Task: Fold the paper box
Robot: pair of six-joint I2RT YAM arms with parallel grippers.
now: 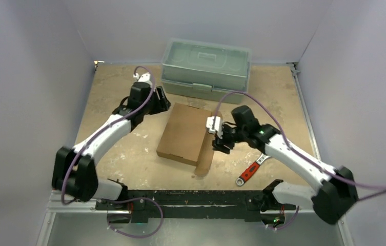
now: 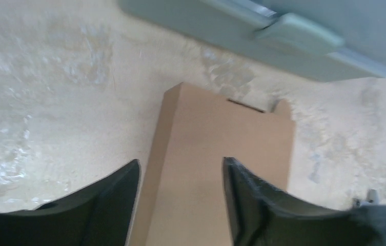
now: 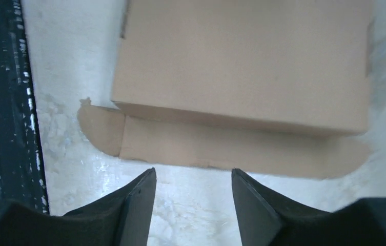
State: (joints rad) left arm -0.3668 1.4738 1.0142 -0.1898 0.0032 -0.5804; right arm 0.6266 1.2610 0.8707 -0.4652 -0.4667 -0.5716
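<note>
Right gripper (image 1: 216,136) has its fingers spread and nothing between them; left gripper (image 1: 162,100) is spread too, with nothing visibly pinched.

Starting at the near edge, the black rail (image 1: 190,197) carries both arm bases. Just beyond it on the right, a red-handled wrench (image 1: 249,171) lies on the table (image 1: 129,154), angled, close under the right arm and apart from the cardboard.

Moving in, we come to the box (image 1: 183,133). It sits mid-table as a shallow brown block with its top closed flat, turned a little so its near right corner points towards the rail. One long flap (image 1: 206,154) runs out along its right side, and the wrist camera shows it lying on the table with rounded ends.

The right gripper hangs at that right side. Its fingers point at the loose flap and are apart from it, with bare table showing in the gap between them.

Farther back, the left gripper sits at the box's far left corner. Its wrist camera looks along the cardboard top between the two dark fingers, the left finger over the box's left edge. I cannot tell whether either finger touches the cardboard.

Farthest of all, a grey-green toolbox (image 1: 206,66) stands against the back wall with its lid closed and its latch facing the box, a strip of table between them.
</note>
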